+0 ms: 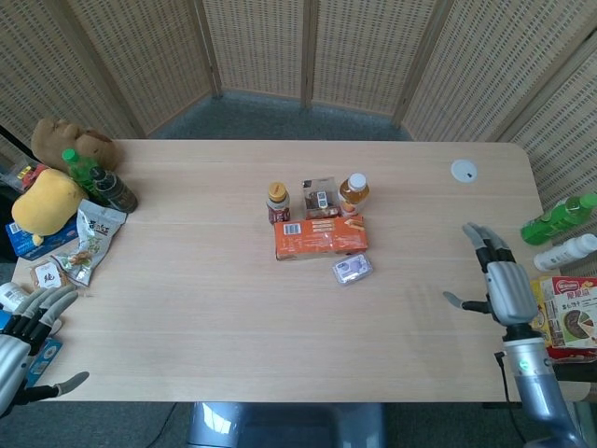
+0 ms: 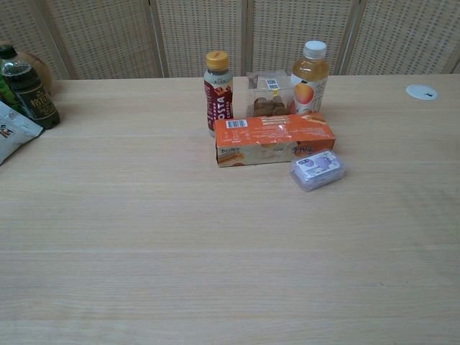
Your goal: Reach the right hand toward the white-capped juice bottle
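right hand (image 1: 504,286) hovers over the table's (image 1: 187,280) right edge, fingers spread, empty.

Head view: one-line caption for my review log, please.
Open right hand over the table's right edge, far from the white-capped juice bottle.

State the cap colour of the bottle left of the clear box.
Yellow-orange cap, clearest in the chest view.
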Robot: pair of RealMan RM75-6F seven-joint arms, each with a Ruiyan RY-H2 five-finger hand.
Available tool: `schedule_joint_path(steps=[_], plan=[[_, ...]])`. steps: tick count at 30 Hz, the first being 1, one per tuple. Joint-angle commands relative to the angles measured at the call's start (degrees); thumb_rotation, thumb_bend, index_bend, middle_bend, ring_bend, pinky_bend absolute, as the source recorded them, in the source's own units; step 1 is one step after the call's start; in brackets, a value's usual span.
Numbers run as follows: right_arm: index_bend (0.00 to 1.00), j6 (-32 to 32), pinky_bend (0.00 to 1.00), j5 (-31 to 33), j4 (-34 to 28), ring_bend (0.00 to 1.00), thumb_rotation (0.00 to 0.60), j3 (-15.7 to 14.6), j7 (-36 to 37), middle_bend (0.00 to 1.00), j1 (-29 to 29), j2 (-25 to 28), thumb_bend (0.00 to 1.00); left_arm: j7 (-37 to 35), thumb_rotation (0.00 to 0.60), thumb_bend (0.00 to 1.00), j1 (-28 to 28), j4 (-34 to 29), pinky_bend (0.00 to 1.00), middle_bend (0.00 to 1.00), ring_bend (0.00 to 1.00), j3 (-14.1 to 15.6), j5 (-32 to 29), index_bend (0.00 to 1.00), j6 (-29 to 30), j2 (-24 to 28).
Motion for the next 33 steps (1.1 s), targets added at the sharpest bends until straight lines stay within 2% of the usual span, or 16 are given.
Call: schedule_joint_path(steps=[1,11,20,26,30,33], plan=[[0.00,-6.10,0.00,3.57,3.82,0.00,0.600,2.57,0.83,0.00,5.20,-3.66,0.00,-0.35,0.600,0.00,-0.32,0.12,0.00,0.00,0.00,-0.19,-0.70,0.04,-0.59,-0.05],[0.00,-20.10,0.00,10.41,21.19,0.00,0.600,6.59,4.53,0.00,17.00,-14.80,0.00,-1.07,0.600,0.00,-1.57,0.61,0.00,0.00,0.00,-1.26,-3.80,0.04,-2.88,-0.50],[0.00,-27.09,0.00,12.31,35.96,0.00,0.600,8.87,12.93,0.00,23.77,-22.26,0.00,1.94,0.600,0.00,-1.09,0.00,0.00,0.00,0.00,-0.97,-2.97,0.04,-2.82,-1.33],[0.00,-30.74,0.00,13.30,41.07,0.00,0.600,10.52,19.24,0.00,26.83,-24.77,0.00,4.96,0.600,0.00,-0.78,-0.31,0.00,0.00,0.00,-0.68,-2.34,0.04,-3.30,-2.53],[0.00,-35.56,0.00,17.04,42.26,0.00,0.600,13.41,26.00,0.00,28.41,-26.45,0.00,6.12,0.600,0.00,-0.90,-0.44,0.00,0.00,0.00,-0.78,-2.60,0.04,-3.89,-3.19],[0.00,-38.44,0.00,18.11,43.83,0.00,0.600,14.49,29.38,0.00,29.63,-27.35,0.00,6.38,0.600,0.00,-1.01,-0.41,0.00,0.00,0.00,-0.89,-2.83,0.05,-4.11,-3.38]])
